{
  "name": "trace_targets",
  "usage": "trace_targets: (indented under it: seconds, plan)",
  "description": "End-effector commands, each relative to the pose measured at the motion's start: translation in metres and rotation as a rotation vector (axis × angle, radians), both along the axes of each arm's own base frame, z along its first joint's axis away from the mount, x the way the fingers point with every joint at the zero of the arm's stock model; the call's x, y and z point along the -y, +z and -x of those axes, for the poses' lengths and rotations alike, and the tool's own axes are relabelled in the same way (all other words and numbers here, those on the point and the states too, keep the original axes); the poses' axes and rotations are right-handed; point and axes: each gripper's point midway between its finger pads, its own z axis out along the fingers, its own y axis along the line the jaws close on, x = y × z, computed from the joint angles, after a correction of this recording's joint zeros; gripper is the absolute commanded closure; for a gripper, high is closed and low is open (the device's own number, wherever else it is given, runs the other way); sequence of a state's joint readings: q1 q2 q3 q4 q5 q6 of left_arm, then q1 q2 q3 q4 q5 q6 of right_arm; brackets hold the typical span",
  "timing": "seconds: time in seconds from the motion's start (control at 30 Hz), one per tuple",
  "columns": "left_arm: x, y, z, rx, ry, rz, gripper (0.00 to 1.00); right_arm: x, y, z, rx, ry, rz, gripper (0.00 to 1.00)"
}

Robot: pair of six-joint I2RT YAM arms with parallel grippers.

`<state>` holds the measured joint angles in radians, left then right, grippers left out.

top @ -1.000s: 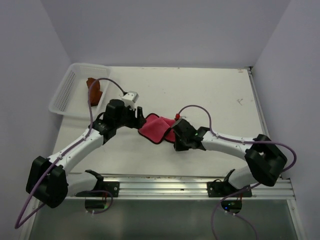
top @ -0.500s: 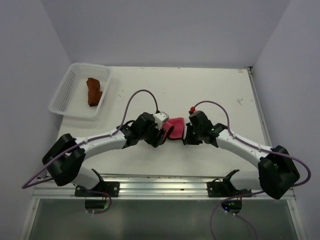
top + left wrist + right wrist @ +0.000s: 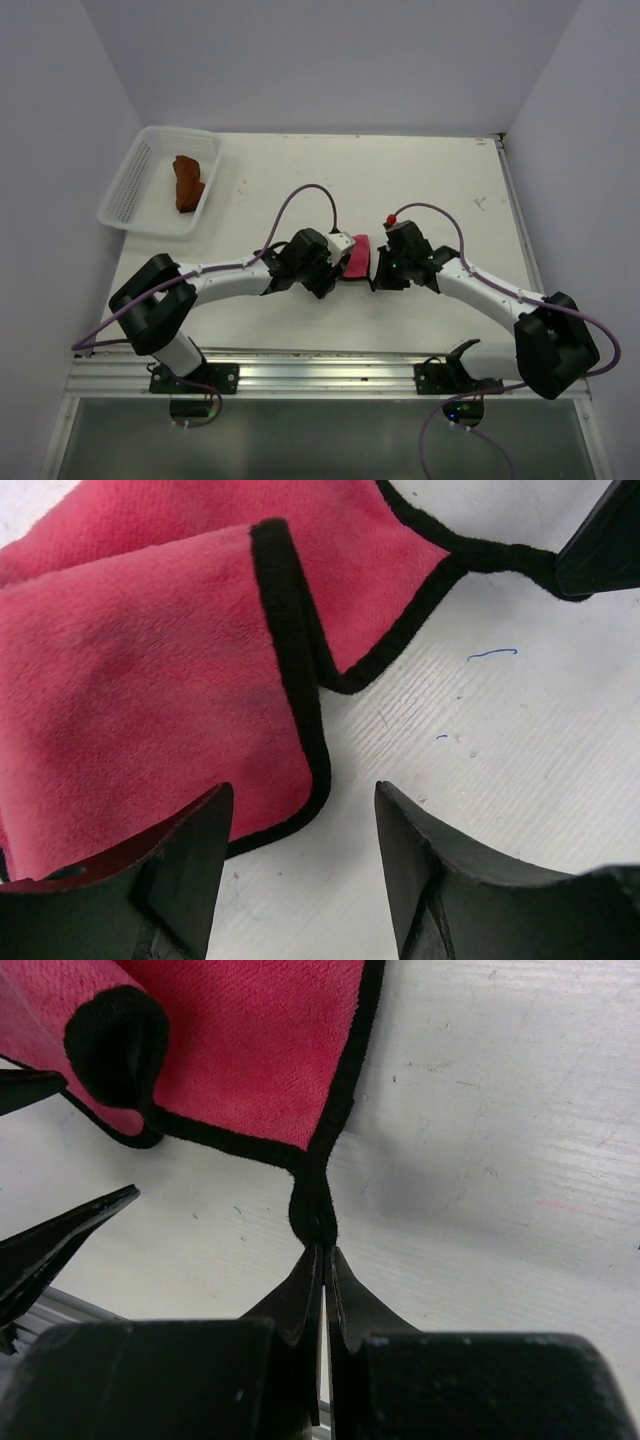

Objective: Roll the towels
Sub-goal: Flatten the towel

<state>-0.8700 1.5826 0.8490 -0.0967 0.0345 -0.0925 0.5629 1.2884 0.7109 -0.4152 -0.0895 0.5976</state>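
White table (image 3: pixel 430 180) fills the middle of the top view, with pale lilac walls behind it and at both sides. Two arms reach in from the bottom edge and meet near the centre, each trailing one purple cable, two cables in all.

There are two towels. The orange towel (image 3: pixel 187 182) lies bunched inside the single white mesh basket (image 3: pixel 125 195) at the upper left, well apart from both arms. The pink towel (image 3: pixel 356 258), edged in black, lies partly folded on the table at the centre, between the two grippers.

The left gripper (image 3: pixel 300 800) has its two fingers spread apart and grips nothing. One finger sits low over the lower left of the towel's folded flap, the other over bare table, with the flap's black edge between them.

The right gripper (image 3: pixel 322 1252) has its two fingers pressed together, pinching a black-edged corner of the pink towel at their tips.
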Motion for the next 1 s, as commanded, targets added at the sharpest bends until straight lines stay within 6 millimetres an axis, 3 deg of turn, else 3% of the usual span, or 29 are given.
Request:
trace_targets:
  seconds: [0.0, 0.37, 0.67, 0.97]
  plan:
    - [0.022, 0.010, -0.009, 0.038, -0.065, 0.020, 0.39, 0.002, -0.002, 0.000, 0.001, 0.020, -0.013, 1.00]
    - [0.017, -0.017, 0.000, -0.025, -0.086, -0.074, 0.47, 0.011, -0.003, -0.008, -0.001, -0.010, -0.024, 1.00]
    - [0.027, -0.018, 0.016, -0.042, -0.129, -0.067, 0.52, 0.010, -0.006, -0.010, -0.010, -0.016, -0.030, 1.00]
    - [0.020, -0.039, 0.021, -0.076, -0.119, -0.127, 0.61, 0.014, -0.005, -0.012, 0.000, -0.033, -0.031, 1.00]
